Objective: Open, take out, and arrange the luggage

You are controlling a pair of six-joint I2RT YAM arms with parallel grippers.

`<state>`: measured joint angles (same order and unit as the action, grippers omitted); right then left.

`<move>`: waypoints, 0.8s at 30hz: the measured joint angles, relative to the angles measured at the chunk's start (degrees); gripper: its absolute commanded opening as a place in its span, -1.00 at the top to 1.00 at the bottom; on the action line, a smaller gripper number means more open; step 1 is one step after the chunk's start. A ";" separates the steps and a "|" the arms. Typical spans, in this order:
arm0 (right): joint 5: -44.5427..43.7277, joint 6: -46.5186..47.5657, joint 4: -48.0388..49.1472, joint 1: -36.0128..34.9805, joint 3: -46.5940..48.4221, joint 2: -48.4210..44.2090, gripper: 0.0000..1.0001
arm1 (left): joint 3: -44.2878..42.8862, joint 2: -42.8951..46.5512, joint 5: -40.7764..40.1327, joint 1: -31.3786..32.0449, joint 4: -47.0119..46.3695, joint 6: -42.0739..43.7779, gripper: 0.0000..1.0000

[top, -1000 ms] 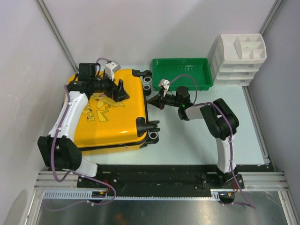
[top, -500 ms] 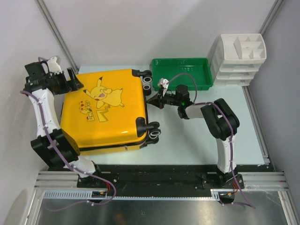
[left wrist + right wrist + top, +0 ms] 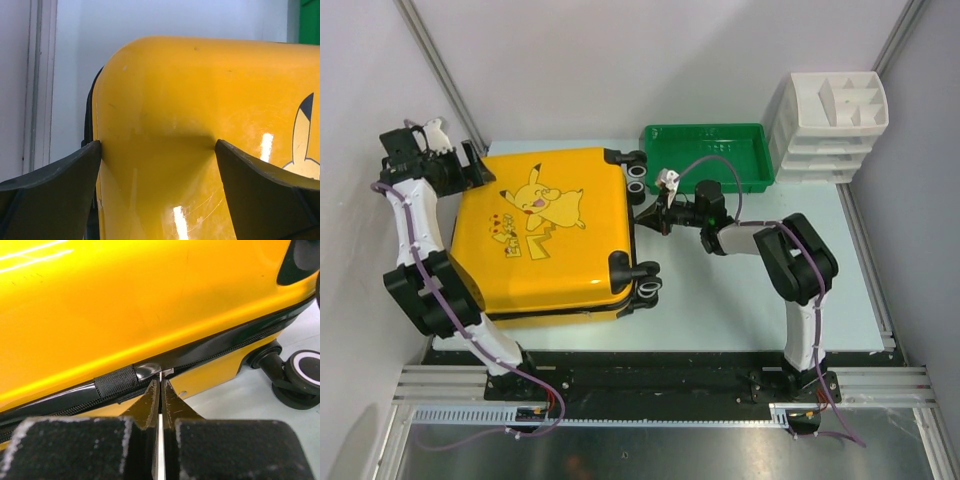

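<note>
Pinches zipper pull [image 3: 165, 372] in closed right end effector [image 3: 160, 390] at luggage [image 3: 550, 240] 3 o'clock edge. Spreads left end effector [image 3: 472, 168] wide around 10 o'clock corner. Risks thin pull slipping free, or luggage sliding on table [image 3: 740, 290] if unbraced.

Lab cell (white panels [image 3: 650, 60], aluminium rails [image 3: 880, 383])

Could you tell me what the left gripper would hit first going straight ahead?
Probably the left gripper, jaws open, would meet the luggage at its rounded yellow corner; depth is unclear.
</note>
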<state>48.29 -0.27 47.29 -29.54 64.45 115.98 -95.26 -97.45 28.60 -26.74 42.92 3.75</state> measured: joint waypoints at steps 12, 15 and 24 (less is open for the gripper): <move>0.17 2.91 -5.99 -1.22 -12.22 -12.41 1.00 | 3.06 -0.44 -0.35 12.22 -13.55 10.40 -0.79; 0.00 3.76 -7.30 -3.23 -15.61 -15.78 1.00 | 4.04 -0.07 0.61 13.84 -15.13 12.31 -0.79; -3.48 5.40 -11.65 -9.14 -20.68 -22.27 1.00 | 8.94 4.22 6.58 25.33 -14.19 15.45 -0.79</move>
<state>44.82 5.13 35.64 -38.68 43.77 93.71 -86.32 -93.23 35.18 -1.41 28.73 19.20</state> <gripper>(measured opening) 0.010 0.899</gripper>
